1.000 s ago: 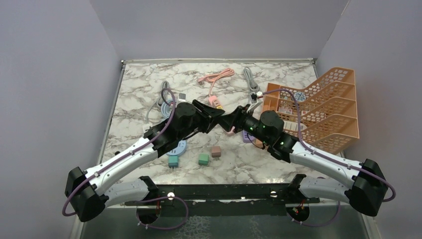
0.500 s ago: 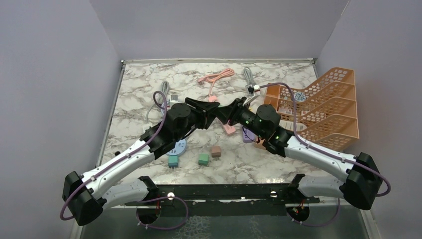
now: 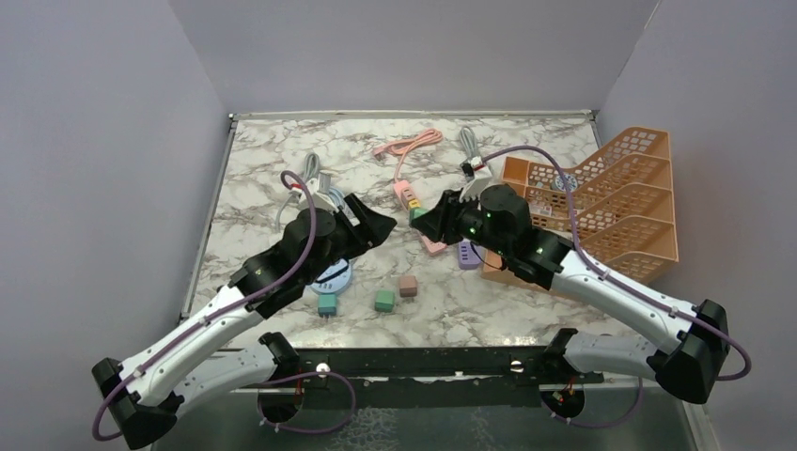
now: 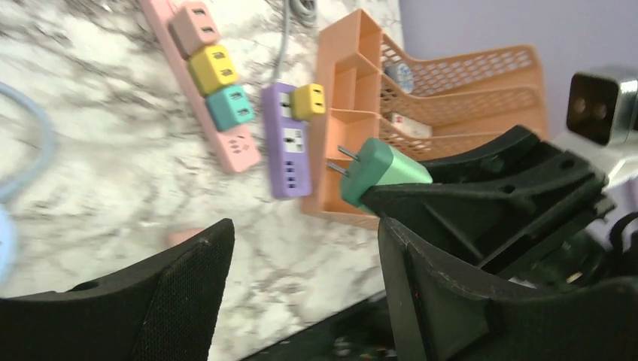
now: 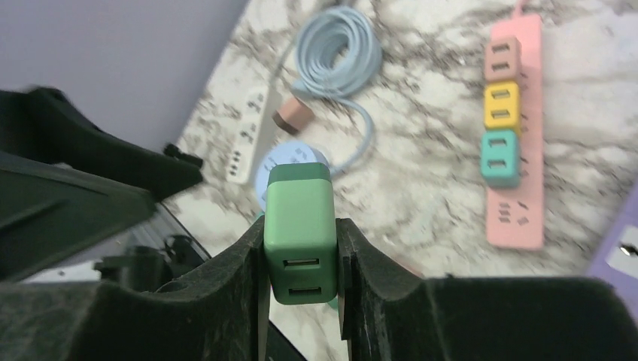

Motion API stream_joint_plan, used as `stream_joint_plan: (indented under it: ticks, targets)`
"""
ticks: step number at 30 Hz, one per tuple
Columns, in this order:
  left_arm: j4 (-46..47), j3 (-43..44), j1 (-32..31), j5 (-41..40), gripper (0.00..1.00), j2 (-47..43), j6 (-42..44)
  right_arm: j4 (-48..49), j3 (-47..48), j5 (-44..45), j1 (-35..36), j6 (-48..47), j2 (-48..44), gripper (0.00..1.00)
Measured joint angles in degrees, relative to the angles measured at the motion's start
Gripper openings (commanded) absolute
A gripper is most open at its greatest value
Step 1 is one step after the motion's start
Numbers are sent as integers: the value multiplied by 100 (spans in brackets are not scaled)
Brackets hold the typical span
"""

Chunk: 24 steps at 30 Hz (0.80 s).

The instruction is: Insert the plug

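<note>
A small green cube adapter (image 3: 383,301) is seen lying on the white marble tabletop (image 3: 526,310), nearest the bases. Beyond it, the left gripper (image 4: 301,233) is held wide open and empty. Opposite, the green two-pronged plug (image 5: 299,218) is clamped between the right gripper's (image 3: 425,222) fingers, raised above the table. Further back, the long pink power strip (image 5: 515,218) is laid flat, with three adapters seated in it.

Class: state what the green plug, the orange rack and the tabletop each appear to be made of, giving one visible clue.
Green plug: smooth, matte plastic, with moulded edges.
Orange rack: likely plastic, given its uniform colour and moulded mesh.
Tabletop: marble-veined surface. It could be stone or printed laminate; I cannot tell which.
</note>
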Motion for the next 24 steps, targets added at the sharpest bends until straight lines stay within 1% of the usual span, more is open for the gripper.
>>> stream_joint_plan:
  ticks: [3, 6, 9, 12, 18, 20, 24]
  targets:
    - [-293, -63, -2, -138, 72, -409, 1003, -940, 199, 52, -4, -184, -66, 1]
    - [-503, -175, -2, -334, 72, -935, 2041, -1934, 590, 168, -4, -396, 22, 1]
    - [-581, -273, 0, -505, 72, -1314, 2900, -2800, 1268, 254, -13, -675, 411, 1]
    - [-597, -354, -2, -656, 72, -1517, 3558, -3318, 1945, 251, -120, -1003, 1021, 1]
    - [-586, -667, -2, -1008, 73, -1563, 4476, -3904, 2448, 72, -658, -1554, 2116, 1]
    - [-573, -855, -2, -1038, 73, -1582, 4642, -4092, 2573, 57, -785, -1733, 2457, 1]
    - [-518, -1202, -2, -1034, 73, -1692, 4802, -4360, 2804, -37, -809, -2033, 2935, 1]
